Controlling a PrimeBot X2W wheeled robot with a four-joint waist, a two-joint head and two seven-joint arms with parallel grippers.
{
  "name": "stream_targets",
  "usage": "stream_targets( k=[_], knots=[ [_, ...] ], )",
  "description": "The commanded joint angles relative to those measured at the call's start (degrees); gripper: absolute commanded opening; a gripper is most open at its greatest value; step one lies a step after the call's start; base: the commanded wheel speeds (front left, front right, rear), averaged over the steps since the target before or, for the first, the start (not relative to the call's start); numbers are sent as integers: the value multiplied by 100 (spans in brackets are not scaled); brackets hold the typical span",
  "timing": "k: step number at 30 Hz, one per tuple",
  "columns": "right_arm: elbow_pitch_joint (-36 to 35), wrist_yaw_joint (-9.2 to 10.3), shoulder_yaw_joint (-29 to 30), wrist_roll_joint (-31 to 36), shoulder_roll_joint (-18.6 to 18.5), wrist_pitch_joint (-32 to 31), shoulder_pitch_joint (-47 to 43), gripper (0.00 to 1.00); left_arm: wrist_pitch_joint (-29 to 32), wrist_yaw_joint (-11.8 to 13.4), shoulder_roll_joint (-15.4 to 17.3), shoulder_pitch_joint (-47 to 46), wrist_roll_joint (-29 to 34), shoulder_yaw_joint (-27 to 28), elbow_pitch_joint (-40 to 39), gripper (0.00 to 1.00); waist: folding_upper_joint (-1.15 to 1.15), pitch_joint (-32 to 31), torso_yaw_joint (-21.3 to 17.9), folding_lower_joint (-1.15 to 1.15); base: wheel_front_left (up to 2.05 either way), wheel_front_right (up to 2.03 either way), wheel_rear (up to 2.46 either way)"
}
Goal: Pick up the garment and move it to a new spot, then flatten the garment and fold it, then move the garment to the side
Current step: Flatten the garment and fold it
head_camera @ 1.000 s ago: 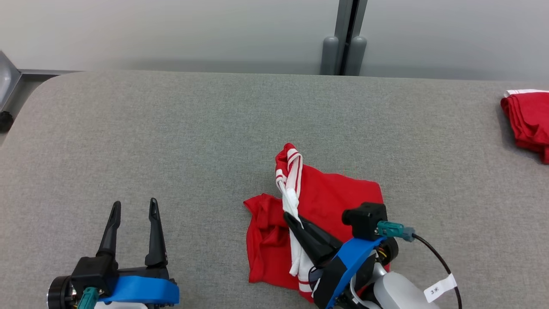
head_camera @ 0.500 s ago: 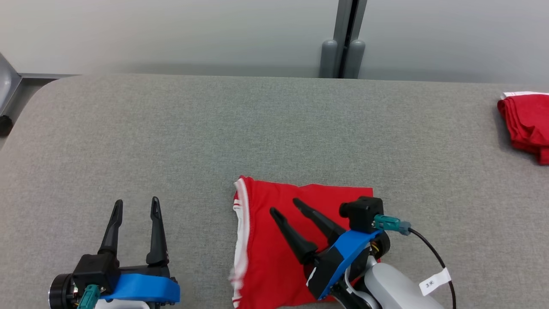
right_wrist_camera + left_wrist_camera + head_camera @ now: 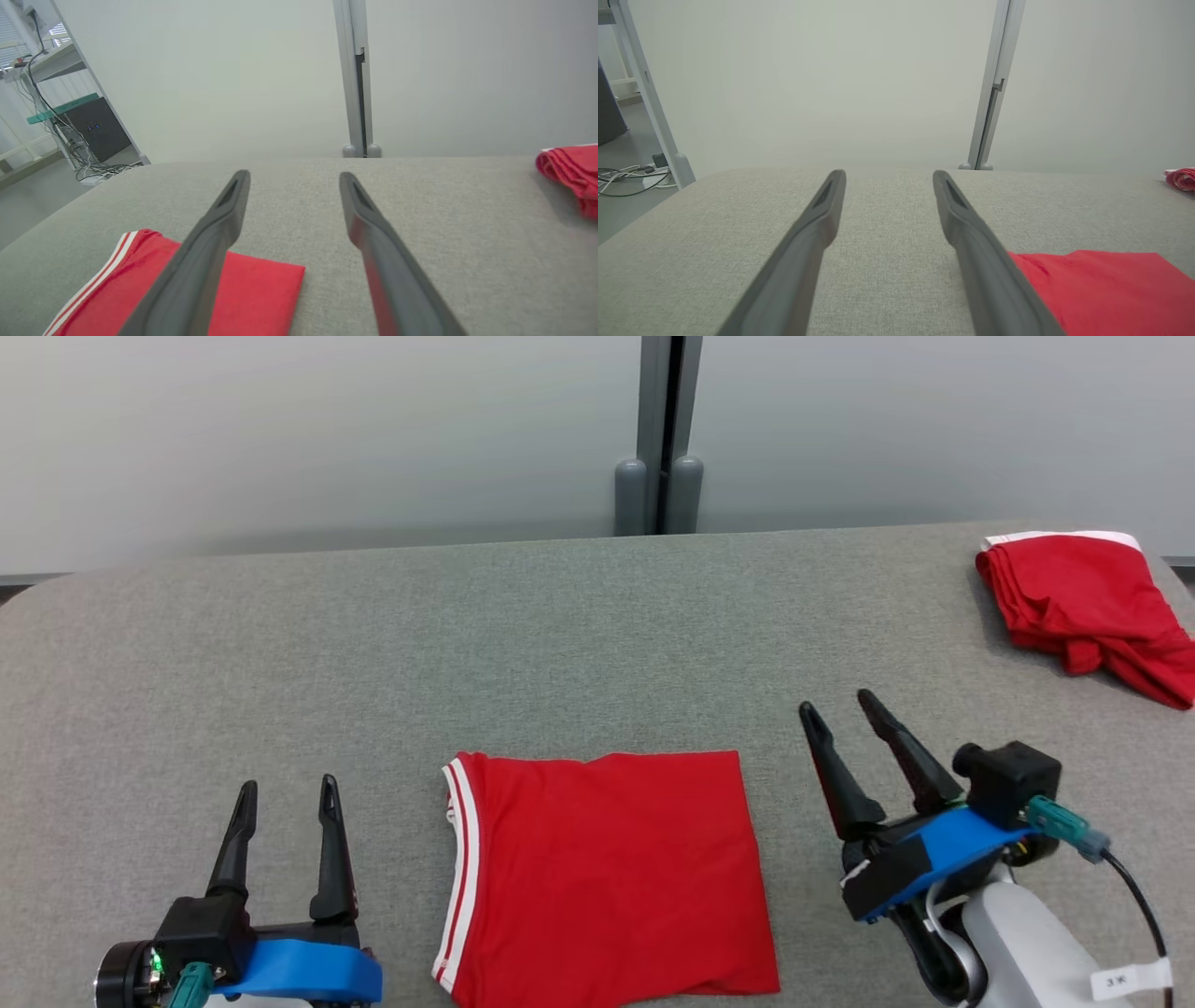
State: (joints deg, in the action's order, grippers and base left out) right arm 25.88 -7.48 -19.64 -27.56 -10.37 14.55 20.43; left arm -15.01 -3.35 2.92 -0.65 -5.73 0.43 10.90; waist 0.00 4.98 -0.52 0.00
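The garment (image 3: 607,877) is red with white stripes along its left hem and lies flat as a neat folded rectangle near the front of the grey table (image 3: 560,635). My left gripper (image 3: 287,786) stands open to its left, fingers apart and empty. My right gripper (image 3: 836,703) stands open to its right, clear of the cloth. The left wrist view has the open left gripper (image 3: 888,173) with the garment (image 3: 1101,289) at lower right. Seen from the right wrist, the open right gripper (image 3: 294,173) has the garment (image 3: 261,294) at lower left.
A second red garment (image 3: 1074,602) lies bunched at the table's far right corner, also seen as a red heap (image 3: 567,172) from the right wrist. A grey post (image 3: 661,429) stands behind the table against the pale wall. The table's left corner is rounded.
My right gripper opened, let go of the garment and drew off to its right. The garment went from crumpled to a flat rectangle. The head camera has shifted too.
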Motion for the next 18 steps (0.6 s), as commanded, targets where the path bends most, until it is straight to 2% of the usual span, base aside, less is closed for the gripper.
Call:
stream_targets(
  k=[1,4,11,18],
  knots=[
    [-99,-3,119,95,-35,43,-144,100,-22,13,-3,22,35,21,-9,100,0,-47,-78,0,0,0,0],
    [-404,-2,477,369,-85,60,-423,100,-22,30,-4,37,54,70,-20,100,0,-75,-180,0,0,0,0],
    [-1235,-3,1144,919,76,64,-1169,100,-22,56,-2,97,84,121,-44,100,0,-214,-296,0,0,0,0],
    [-1617,-3,1563,1249,293,65,-1848,100,-22,84,-1,214,138,68,14,100,0,-410,-252,0,0,0,0]
  ],
)
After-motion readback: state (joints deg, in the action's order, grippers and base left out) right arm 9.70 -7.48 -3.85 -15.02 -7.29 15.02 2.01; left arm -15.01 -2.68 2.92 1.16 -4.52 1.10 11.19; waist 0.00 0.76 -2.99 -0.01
